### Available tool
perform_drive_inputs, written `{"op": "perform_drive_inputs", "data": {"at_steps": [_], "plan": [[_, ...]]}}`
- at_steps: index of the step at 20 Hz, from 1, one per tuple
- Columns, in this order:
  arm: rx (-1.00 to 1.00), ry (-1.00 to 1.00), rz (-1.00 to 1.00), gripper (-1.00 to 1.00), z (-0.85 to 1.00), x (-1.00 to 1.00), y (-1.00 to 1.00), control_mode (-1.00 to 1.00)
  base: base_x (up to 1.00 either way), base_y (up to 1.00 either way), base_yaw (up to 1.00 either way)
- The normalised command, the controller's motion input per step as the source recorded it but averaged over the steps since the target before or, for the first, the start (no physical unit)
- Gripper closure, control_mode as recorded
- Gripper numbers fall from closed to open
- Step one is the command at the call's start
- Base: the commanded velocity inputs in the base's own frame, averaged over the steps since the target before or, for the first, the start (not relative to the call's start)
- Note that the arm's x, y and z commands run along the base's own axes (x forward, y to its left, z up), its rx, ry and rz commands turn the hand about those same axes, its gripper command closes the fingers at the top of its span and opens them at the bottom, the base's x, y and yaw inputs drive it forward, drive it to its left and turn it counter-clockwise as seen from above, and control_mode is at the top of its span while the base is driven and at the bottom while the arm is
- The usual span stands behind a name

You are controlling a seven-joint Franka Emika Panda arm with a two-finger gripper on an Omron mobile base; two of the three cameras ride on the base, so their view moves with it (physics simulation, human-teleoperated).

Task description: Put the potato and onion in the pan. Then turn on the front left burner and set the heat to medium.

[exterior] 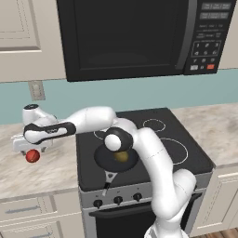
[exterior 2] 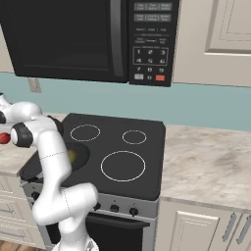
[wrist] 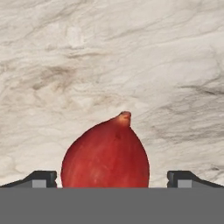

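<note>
The onion (wrist: 105, 153) lies on the marbled bench (exterior: 51, 172) to the left of the cooktop (exterior: 153, 135), well apart from the pan (exterior: 116, 160). In the hand view it sits squarely between the two finger tips, its pointed tip facing away. The gripper (exterior: 30, 149) hovers right over it with the jaws spread as wide as they go and holding nothing.

The potato (exterior: 122, 156) already rests inside the pan, which sits on the near left part of the cooktop. So, by my reading, the onion pick-up is the step in hand. The next move likely calls for a short descent and a firm close around the onion's middle, then a carry to the pan; a round glossy ball could slip.

The arm's elbow covers part of the pan in both base views. The finger tips do not yet reach the bench. The stove knobs (exterior: 117, 200) are too small to read.
</note>
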Motion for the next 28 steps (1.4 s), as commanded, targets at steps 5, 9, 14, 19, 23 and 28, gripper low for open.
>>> {"op": "perform_drive_inputs", "data": {"at_steps": [5,9,14,19,23,28], "plan": [[0.0,0.0,-0.02,-1.0,0.09,-0.16,-0.01,-1.0,0.0,0.0,0.0],[0.0,0.0,-0.07,-1.0,0.0,-0.24,-0.06,-1.0,0.0,0.0,0.0],[0.0,0.0,-0.05,-1.0,-0.08,-0.01,0.0,-1.0,0.0,0.0,0.0],[0.0,0.0,-0.03,-1.0,-0.16,0.07,0.0,-1.0,0.0,0.0,0.0],[0.0,0.0,-0.04,-1.0,-0.23,0.15,0.0,-1.0,0.0,0.0,0.0],[0.0,0.0,-0.04,-1.0,-0.23,0.02,0.0,-1.0,0.0,0.0,0.0]]}}
